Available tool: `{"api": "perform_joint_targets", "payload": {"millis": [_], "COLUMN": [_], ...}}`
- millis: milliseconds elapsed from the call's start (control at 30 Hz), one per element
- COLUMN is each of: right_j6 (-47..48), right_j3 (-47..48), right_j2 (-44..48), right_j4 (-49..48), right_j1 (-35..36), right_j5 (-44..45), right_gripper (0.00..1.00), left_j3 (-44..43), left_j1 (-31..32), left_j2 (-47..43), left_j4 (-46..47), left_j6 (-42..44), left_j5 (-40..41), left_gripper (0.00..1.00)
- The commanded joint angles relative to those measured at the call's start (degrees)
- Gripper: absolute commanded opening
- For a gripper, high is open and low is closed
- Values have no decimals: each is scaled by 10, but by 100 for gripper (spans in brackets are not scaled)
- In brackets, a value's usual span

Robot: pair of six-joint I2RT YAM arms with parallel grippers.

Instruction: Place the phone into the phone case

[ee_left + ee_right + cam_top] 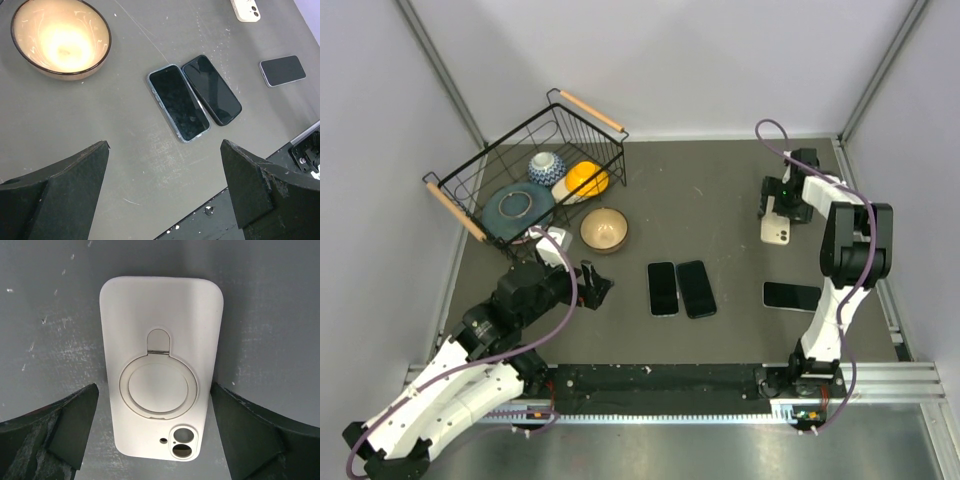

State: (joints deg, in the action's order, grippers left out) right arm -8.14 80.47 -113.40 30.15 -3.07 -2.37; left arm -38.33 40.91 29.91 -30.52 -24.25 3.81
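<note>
R jaws stand wide, one each side of the white phone case [160, 375], only the right-hand one touching it; nothing held. Case lies flat on the grey surface [260, 300], back side up w/ ring stand and camera cutout showing, so its open cavity faces down. In the top view it sits at right of frame [776, 231], at the tip of the R arm. Prob. reason for the straddle: jaws are lined up across the case's short width, ready to close on its long edges and lift or flip it. A phone can't go in while the cavity faces the surface.

L jaws also wide and empty, hanging above the surface at lower left of the top view, angled toward frame ctr. The L wrist cam looks down on two dark phones side by side, long edges touching. The left-hand phone [178, 102] has a pale rim, poss. already cased, can't tell for sure. The black phone [211, 90] beside it looks bare. A third phone [282, 70] w/ silver edge lies apart at right of that frame, screen up. In the top view it's just below the case [792, 296], near the R arm.

Which phone fits the white case: can't tell. Ceramic bowl [604, 229] and wire basket [480, 165] of dishes sit at upper left, out of the way.
</note>
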Motion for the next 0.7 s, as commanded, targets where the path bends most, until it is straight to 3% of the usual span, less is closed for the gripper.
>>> {"api": "perform_joint_targets", "payload": {"millis": [0,133,167,267,400,600,667], "right_j6": [2,21,27,37,36,59,18], "right_j3": [17,22,24,29,3,-100,-104], "right_j2": [-10,-10,-9,2,69,207,206], "right_j4": [7,1,-2,-12,-32,-106,-102], "right_j1": [-4,-3,-4,-3,22,77,78], "right_j5": [1,-26,-37,-79,-120,-79,-13], "right_gripper": [92,74,66,59,58,52,67], "left_j3": [-5,4,1,-18,-39,-78,-88], "left_j1": [-4,-4,-3,-4,-4,-16,-18], "left_j2": [10,27,37,54,74,134,146], "left_j4": [17,22,21,11,0,7,12], "left_j6": [0,-18,-20,-30,-50,-69,-71], "left_j5": [-6,-23,-35,-86,-108,-155,-174], "left_gripper": [99,99,99,99,97,93,93]}}
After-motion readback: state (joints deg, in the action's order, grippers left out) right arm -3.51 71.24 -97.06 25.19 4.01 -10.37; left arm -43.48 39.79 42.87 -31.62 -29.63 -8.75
